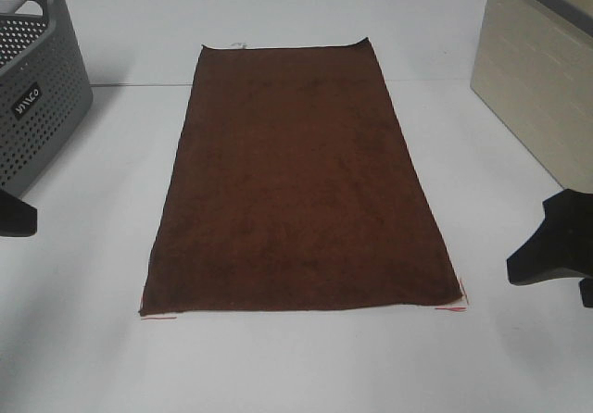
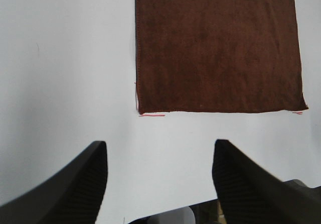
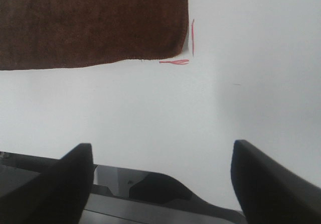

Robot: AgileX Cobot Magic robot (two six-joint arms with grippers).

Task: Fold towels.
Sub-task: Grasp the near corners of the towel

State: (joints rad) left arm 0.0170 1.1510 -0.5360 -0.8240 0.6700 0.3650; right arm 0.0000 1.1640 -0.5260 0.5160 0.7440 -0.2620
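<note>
We log both arms drawn back at the near edge of the white worktop (image 1: 296,367), wrists pitched down toward it. The left end effector (image 2: 159,143) is released, its dark ribbed fingers (image 2: 90,179) spread wide over bare surface. The right end effector (image 3: 161,144) is likewise released, with nothing between its fingers. Both sit apart from the cloth.

Short red pen marks (image 1: 157,318) bracket the towel's two near corners. The towel (image 1: 296,181), dark reddish-brown, lies flat and unfolded at mid-worktop, long axis running away from us. A small pale tag (image 1: 239,44) shows at its far short edge.

At far left stands a grey perforated basket (image 1: 42,89); its white lettering is only partly legible to us. At far right is a beige open-topped bin.
</note>
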